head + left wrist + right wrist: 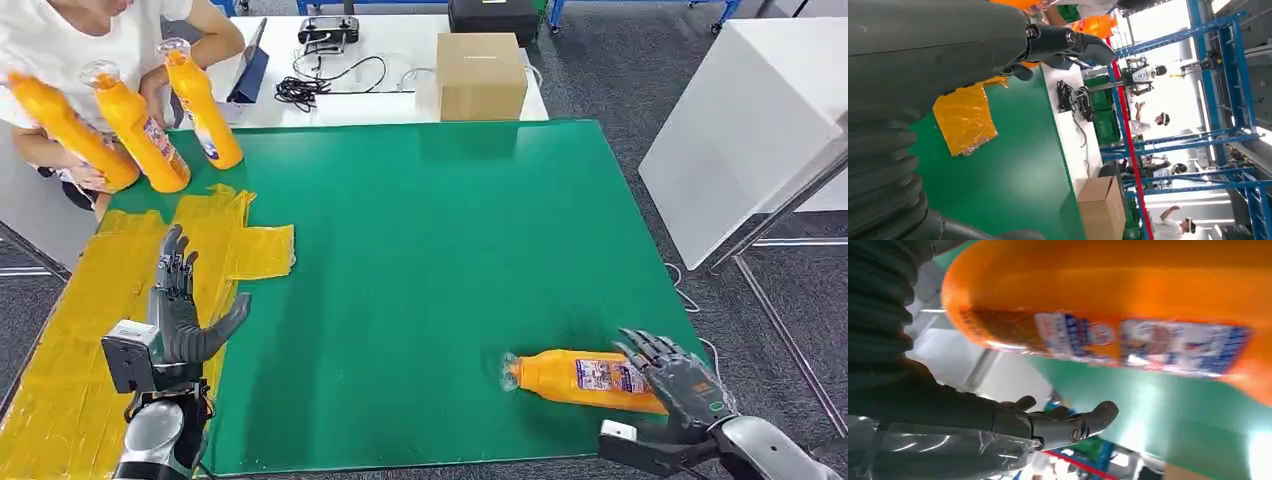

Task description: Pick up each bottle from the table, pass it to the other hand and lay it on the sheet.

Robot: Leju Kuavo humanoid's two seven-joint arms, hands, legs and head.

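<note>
Your right robot hand (668, 372) sits at the base end of the orange bottle (585, 378), fingers spread and reaching over it; you cannot tell yet whether they have clamped. That bottle lies on its side on the green worktop (430, 260), well apart from the yellow sheet (75, 330), cap toward the sheet. Your left robot hand (180, 310) waits over the sheet, fingers apart and empty, likely placed to receive the pass

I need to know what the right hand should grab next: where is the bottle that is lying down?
In the head view, the lying orange bottle rests on the green table near its front right corner, cap toward the middle, right beside the right hand.
</note>
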